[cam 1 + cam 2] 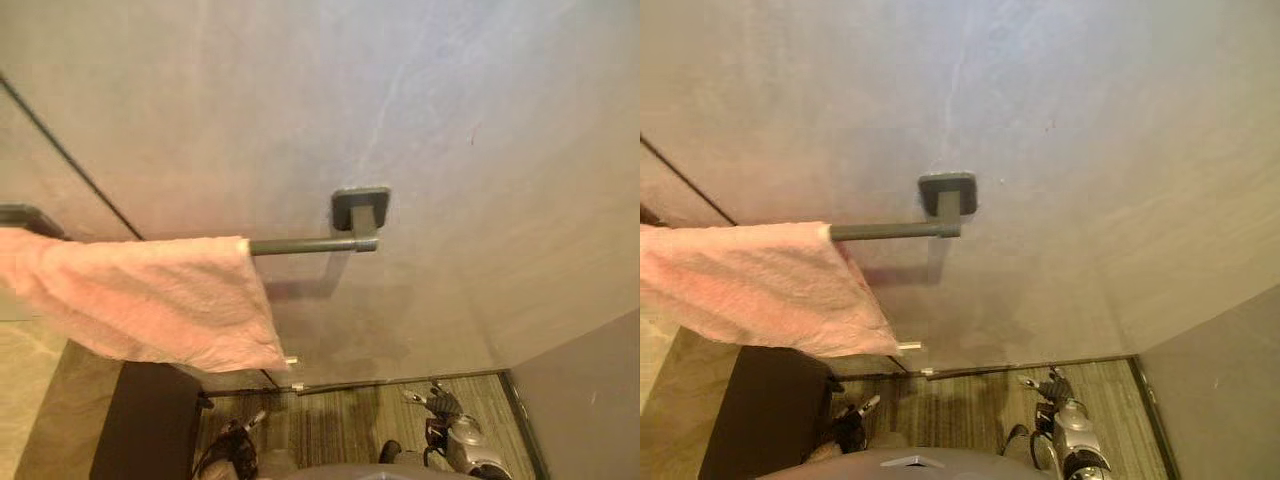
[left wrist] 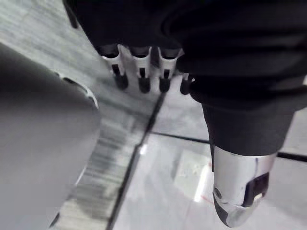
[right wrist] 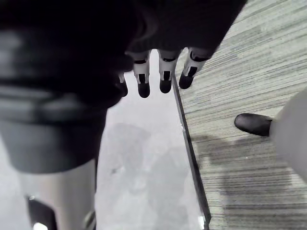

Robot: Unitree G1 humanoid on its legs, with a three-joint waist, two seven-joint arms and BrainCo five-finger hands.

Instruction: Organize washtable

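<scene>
Towel step seemingly pending: pink towel (image 1: 140, 300) bunched left on bar (image 1: 310, 245), left hand (image 2: 142, 67) and right hand (image 3: 165, 72) low, straight-fingered, empty; next needs reaching up.

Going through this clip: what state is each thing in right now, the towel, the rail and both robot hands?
Pink terry-cloth towel: draped over the rail's left part, hanging loose.
Dark grey metal towel rail: fixed to the wall, right end bare.
Left robot hand: open, fingers straight, holding nothing, low over the floor.
Right robot hand: open, holding nothing, low over the floor.
</scene>
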